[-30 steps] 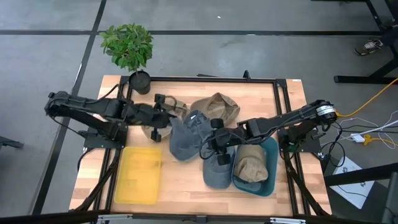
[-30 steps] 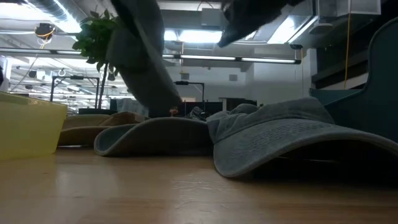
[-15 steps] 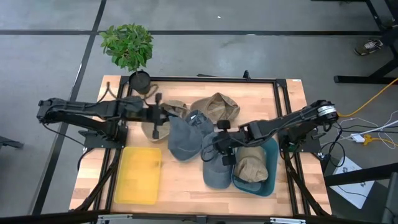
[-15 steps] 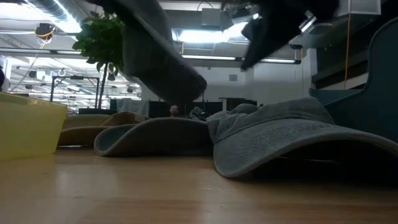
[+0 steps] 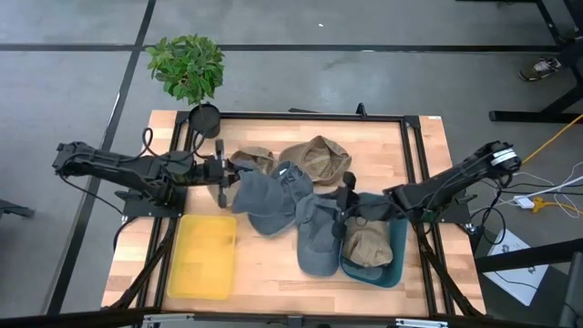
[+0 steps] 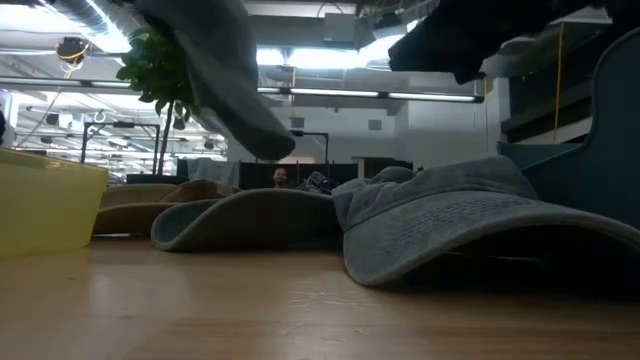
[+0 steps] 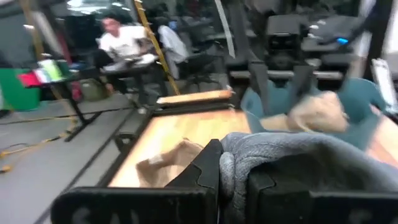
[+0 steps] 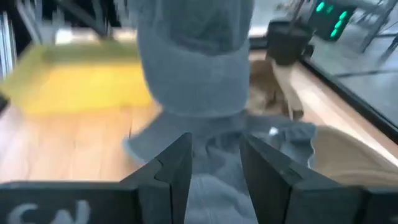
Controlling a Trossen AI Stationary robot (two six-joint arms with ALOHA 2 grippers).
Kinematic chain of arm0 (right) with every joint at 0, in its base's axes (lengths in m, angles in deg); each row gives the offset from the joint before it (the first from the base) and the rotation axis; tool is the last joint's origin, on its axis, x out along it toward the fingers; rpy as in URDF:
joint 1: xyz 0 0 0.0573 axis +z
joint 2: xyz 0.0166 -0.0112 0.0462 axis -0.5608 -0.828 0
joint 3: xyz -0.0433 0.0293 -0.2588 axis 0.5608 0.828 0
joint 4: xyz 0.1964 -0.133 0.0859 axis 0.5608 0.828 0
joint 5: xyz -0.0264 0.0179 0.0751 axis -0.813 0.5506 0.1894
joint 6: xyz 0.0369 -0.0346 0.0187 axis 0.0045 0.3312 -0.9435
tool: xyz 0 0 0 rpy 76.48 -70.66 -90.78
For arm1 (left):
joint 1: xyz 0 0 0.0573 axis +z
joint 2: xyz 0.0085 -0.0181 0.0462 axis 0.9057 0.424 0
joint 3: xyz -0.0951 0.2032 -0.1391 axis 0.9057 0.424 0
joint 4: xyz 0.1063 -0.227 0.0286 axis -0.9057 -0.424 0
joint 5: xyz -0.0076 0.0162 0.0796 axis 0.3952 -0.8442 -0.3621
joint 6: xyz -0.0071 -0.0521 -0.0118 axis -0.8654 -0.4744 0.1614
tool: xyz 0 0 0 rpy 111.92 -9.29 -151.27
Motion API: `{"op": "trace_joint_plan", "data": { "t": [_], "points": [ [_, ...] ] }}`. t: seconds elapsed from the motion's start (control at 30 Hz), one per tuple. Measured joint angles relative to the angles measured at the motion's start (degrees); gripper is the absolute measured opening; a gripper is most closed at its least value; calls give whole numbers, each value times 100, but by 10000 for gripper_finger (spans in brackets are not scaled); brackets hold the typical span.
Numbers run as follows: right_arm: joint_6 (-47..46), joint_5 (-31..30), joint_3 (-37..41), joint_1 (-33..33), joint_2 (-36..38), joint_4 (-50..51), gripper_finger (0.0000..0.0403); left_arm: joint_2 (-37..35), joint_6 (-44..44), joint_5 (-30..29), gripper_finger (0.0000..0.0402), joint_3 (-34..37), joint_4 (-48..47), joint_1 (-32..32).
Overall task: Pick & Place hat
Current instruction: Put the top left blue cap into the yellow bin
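Above the table point(image 5: 273, 264), left hand point(image 5: 224, 171) pinches grey hat point(image 5: 260, 196).

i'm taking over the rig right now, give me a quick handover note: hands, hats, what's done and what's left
Left hand: shut on the rim of a grey hat, holding it lifted over the table's middle.
Right hand: fingers apart, nothing held, above a second grey hat lying beside the teal bin.
Done: one tan hat lies in the teal bin.
Left: the held grey hat needs placing; two other grey hats and two tan hats at the table's far side lie loose. The yellow tray holds nothing.
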Motion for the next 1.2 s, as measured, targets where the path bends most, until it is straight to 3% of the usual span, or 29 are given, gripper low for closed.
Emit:
{"op": "trace_joint_plan", "data": {
  "t": [0.2,0.57,0.87,1.2],
  "points": [
    [-23,6,267,-132,-364,-1551,135,440,-21,-847,15,-4,499,-253],
    [100,1567,42,-263,-706,-1643,135,967,-129,-1003,17,-4,597,-438],
    [137,1565,31,-264,-706,-2067,135,1005,2,-1057,18,-4,588,-720],
    [198,1195,31,-264,-706,-2577,135,1009,-68,-1662,19,-4,886,-817]
  ]
}}
